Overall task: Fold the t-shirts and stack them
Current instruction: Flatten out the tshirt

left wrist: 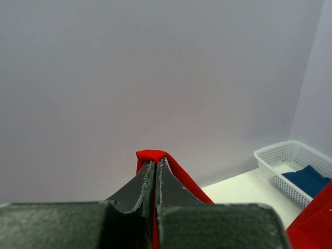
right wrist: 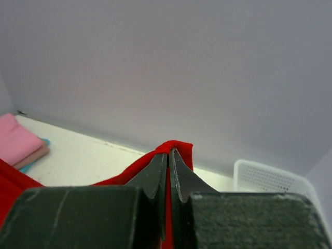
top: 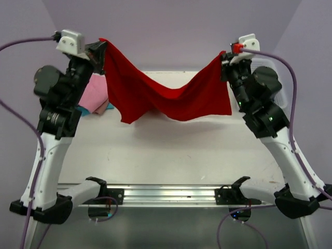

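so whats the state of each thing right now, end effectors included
red t-shirt: unfolded, held up by two corners, sagging in the middle
left end effector: shut on red t-shirt
right end effector: shut on red t-shirt
pink t-shirt: folded, lying flat
dark blue t-shirt: lying inside white basket
white basket: upright, holding dark blue t-shirt
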You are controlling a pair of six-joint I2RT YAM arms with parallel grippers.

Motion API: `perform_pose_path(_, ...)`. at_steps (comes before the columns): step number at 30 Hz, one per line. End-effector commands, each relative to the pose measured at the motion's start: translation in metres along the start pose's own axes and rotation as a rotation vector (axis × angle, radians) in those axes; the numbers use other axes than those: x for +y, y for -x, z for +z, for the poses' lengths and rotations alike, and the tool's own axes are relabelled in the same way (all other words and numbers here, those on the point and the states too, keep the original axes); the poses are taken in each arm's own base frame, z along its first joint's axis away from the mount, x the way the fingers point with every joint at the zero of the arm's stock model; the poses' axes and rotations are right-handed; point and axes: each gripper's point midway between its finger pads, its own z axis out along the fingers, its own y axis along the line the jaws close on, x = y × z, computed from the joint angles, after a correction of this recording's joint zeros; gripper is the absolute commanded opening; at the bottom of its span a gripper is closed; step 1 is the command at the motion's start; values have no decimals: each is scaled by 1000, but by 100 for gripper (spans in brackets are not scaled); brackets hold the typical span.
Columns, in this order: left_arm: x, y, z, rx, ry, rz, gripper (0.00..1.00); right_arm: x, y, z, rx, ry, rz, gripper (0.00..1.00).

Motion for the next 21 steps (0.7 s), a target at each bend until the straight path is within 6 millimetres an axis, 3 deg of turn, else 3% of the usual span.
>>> perform_pose_path(1,-12,122,-82,-335,-31,57,0,-26,103,-70,-336,13,72,0)
perform_pose_path(2,-12,132,-91,-355,-28,60,0,-33,110,-84,-370,6,83,0)
perform_pose_path(5,-14,150,-101,-382,-37,71,0,-40,117,-90,-400,-20,80,0)
perform_pose_path(6,-11,152,-97,-385,-24,77,0,-38,115,-78,-399,-37,75,0)
perform_pose_path(8,6,140,-64,-334,54,108,0,-44,119,-62,-391,-100,33,0)
perform_pose_path(9,10,127,-49,-281,67,113,0,-35,97,-29,-304,-130,-23,0)
perform_pose_path(10,14,107,-18,-224,68,121,0,-33,90,-18,-270,-148,-51,0)
perform_pose_path(12,20,78,11,-155,87,134,0,-33,84,4,-237,-182,-88,0)
perform_pose_path(13,24,44,39,-89,88,144,0,-25,69,29,-201,-174,-99,0)
perform_pose_path(14,31,28,52,-60,113,145,0,-25,61,43,-185,-172,-90,0)
perform_pose_path(15,34,10,67,-30,106,142,0,-42,48,58,-148,-201,-85,0)
perform_pose_path(16,48,-22,97,30,110,141,0,-33,9,90,-62,-181,-46,0)
perform_pose_path(17,50,-41,113,65,79,116,0,-39,12,102,-69,-191,-25,0)
perform_pose_path(18,59,-61,127,107,80,103,0,-46,-3,119,-43,-208,-11,0)
perform_pose_path(19,81,-88,155,142,104,83,0,-43,-19,144,-8,-206,-11,0)
perform_pose_path(21,96,-114,179,171,102,72,0,-48,-37,172,26,-222,-5,0)
